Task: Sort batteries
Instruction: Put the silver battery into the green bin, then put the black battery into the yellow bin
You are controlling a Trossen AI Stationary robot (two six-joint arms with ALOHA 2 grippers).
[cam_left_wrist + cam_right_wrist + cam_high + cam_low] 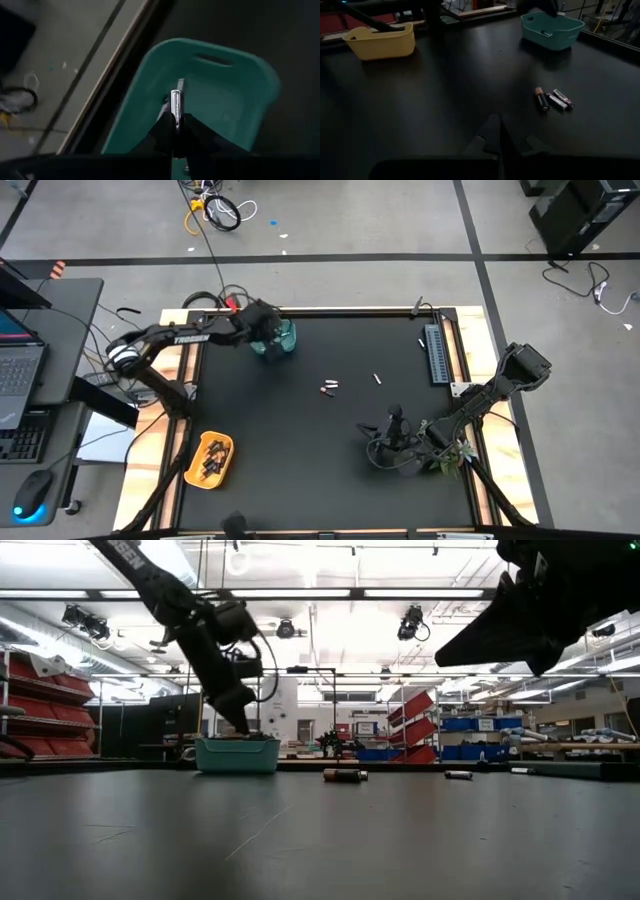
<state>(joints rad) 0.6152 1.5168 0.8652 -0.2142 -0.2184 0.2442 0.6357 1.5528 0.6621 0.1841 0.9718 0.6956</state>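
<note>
- Silver battery pinched between the left gripper fingertips, directly above the teal bin.
- Left arm reaches over the teal bin, wrist angled down into it.
- Four loose batteries lie well apart from the teal bin, mid-table.
- Right gripper closed, empty, nearer those than the bin.

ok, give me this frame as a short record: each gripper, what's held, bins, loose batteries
left gripper: over the teal plastic bin, fingers shut on a slim silver battery
right gripper: shut, empty, low over the black table
yellow plastic bin: near left corner, dark batteries inside
loose batteries: three in a cluster mid-table, one more apart to their right
</note>
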